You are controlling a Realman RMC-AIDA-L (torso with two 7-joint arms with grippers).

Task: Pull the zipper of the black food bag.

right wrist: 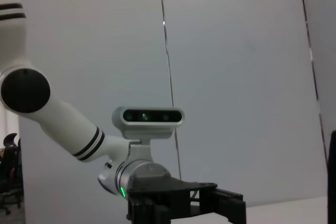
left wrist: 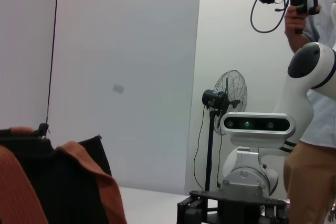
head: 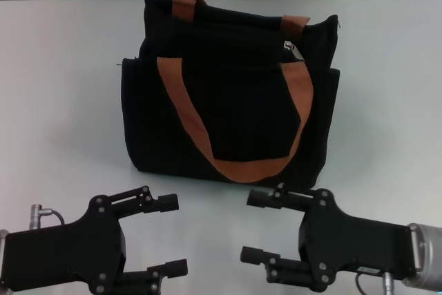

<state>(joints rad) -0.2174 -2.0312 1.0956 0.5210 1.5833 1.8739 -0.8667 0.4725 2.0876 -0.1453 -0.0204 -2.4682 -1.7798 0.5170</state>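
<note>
On the white tabletop (head: pixel 62 88) the black food bag (head: pixel 231 94) stands upright, well ahead of both arms. Nearer the robot, the left pincer (head: pixel 169 234) and right pincer (head: pixel 254 227) hover spread wide, holding nothing. At the bag's upper right the zipper (head: pixel 293 49) shows, apparently. Brace the bag with one pincer, pinch the tab squarely, and draw along the track.

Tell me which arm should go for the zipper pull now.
Probably the right. The zipper sits toward the right end of the black food bag, nearer the open right gripper than the open left gripper. Both hang low in front of the bag.
</note>
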